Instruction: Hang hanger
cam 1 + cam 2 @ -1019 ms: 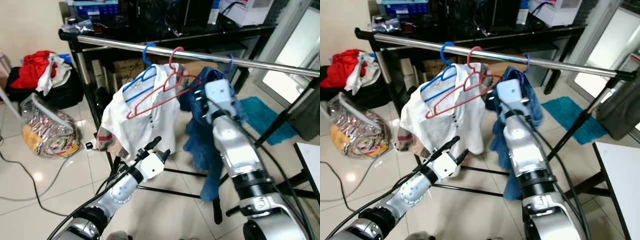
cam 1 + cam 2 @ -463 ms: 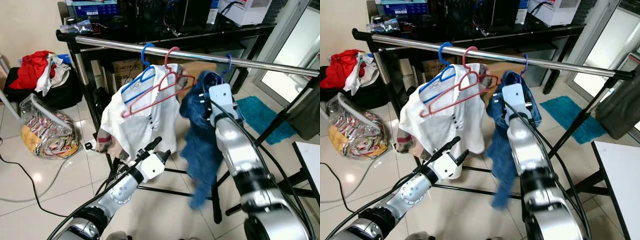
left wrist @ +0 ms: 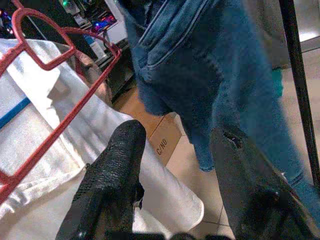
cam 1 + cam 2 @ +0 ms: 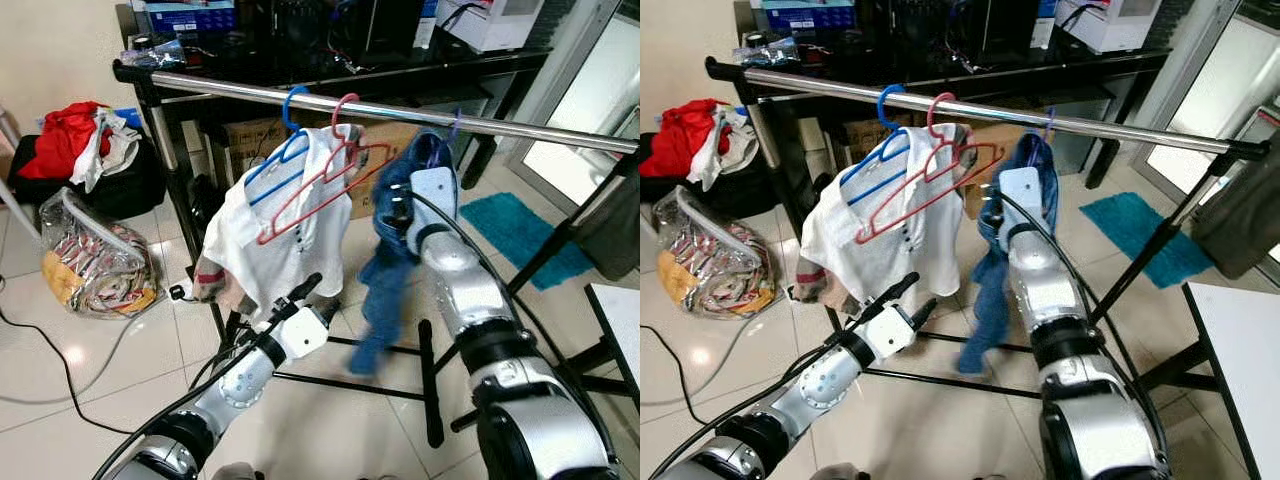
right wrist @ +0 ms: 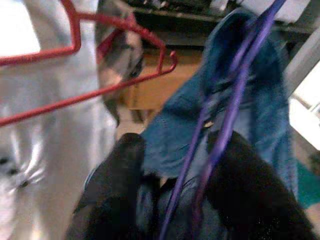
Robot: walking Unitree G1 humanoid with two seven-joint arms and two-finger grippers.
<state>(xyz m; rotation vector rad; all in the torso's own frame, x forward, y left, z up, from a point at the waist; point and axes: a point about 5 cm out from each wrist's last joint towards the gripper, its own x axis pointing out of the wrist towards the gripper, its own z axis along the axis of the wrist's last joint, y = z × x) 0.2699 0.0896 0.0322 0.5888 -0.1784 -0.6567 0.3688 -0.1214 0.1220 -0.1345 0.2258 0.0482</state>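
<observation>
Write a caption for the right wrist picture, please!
The right gripper's black fingers open around a purple plastic hanger carrying blue denim jeans, beside a red plastic hanger on a white shirt.

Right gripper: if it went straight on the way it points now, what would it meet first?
Most likely the blue jeans on the purple hanger: both lie right between its open jaws in the right wrist view. Depth is unclear, so contact may already be close.

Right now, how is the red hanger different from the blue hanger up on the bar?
The red hanger is empty, while the blue hanger has the white shirt draped on it. The red hanger hangs tilted in front of the shirt; the blue hanger sits partly tucked under its collar. The red one is nearer the blue jeans. Both hook over the same metal rail.
</observation>
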